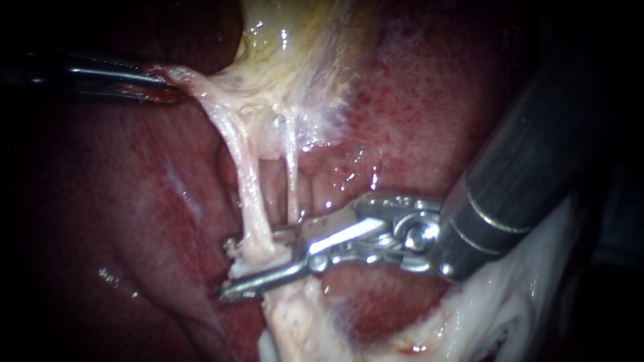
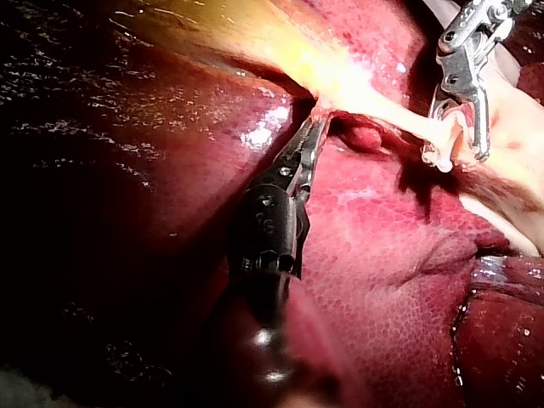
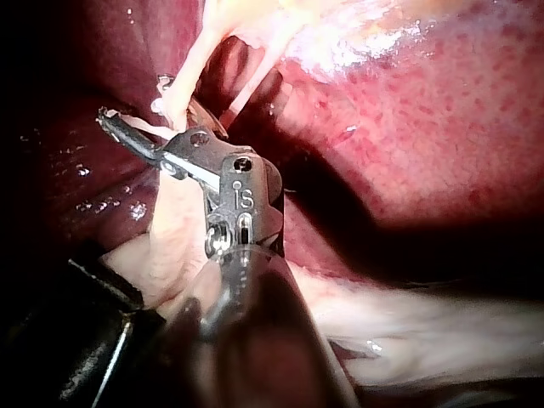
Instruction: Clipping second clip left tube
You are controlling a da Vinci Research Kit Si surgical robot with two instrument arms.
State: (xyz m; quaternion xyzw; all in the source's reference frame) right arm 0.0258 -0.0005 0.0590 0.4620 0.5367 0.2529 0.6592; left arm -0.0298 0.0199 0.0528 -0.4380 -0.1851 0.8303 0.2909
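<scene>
The pale yellow gallbladder hangs at the top, and two thin tubes run down from it. The left tube is thicker; the right tube is a fine strand beside it. My right instrument comes in from the right, its metal jaws open and straddling the foot of the left tube, one jaw in front and one behind. A whitish lump sits between them; I cannot tell if it is a clip. My left instrument is shut on a flap of gallbladder tissue and holds it stretched to the left. The left wrist view shows the same grip.
Dark red liver lies to the left and right of the tubes. Pale fatty tissue lies under the right instrument's shaft. A hollow opens behind the two tubes. In the right wrist view a dark object lies beside the shaft.
</scene>
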